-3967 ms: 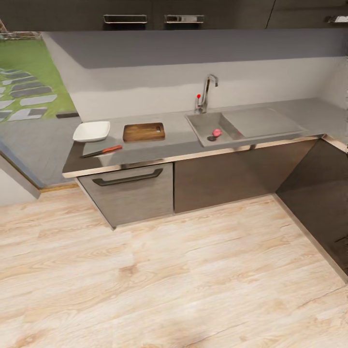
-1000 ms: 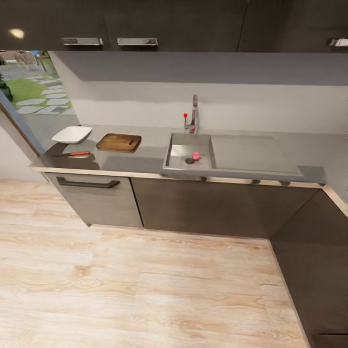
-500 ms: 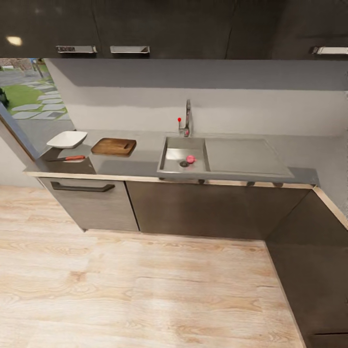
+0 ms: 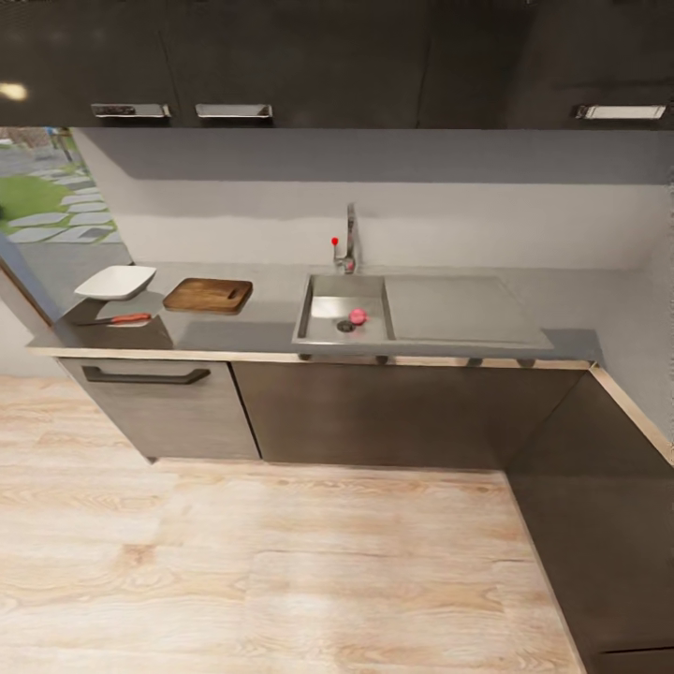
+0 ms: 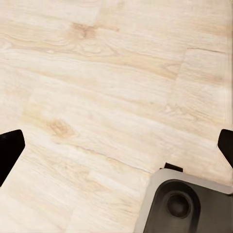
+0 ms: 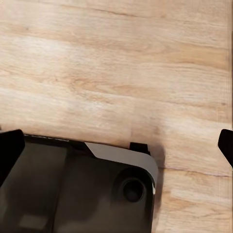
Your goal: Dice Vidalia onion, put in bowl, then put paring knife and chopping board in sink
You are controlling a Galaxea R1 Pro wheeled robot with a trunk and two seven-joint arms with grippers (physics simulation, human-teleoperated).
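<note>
The pink Vidalia onion (image 4: pixel 357 316) lies in the grey sink (image 4: pixel 318 304) beside the round drain. Left of the sink on the countertop (image 4: pixel 253 328) rests the brown chopping board (image 4: pixel 208 295). Further left sit the white bowl (image 4: pixel 115 281) and, in front of it, the paring knife (image 4: pixel 117 319) with its red handle. In the left wrist view my left gripper (image 5: pixel 116 148) is open over the wood floor, dark fingertips (image 5: pixel 9 151) far apart. My right gripper (image 6: pixel 116 145) is likewise open above the floor, nothing held.
A chrome tap (image 4: pixel 348 239) with a red knob stands behind the sink, with a drainboard (image 4: pixel 459 309) to its right. Dark wall cabinets (image 4: pixel 328 56) hang above. The counter turns a corner at the right (image 4: pixel 627 412). Light wood floor (image 4: pixel 281 562) lies between me and the cabinets. My own base (image 6: pixel 73 189) shows below the right wrist.
The whole head view has shifted as the camera moved: the counter now faces me more squarely. Onion, board, knife and bowl keep their places on the counter.
</note>
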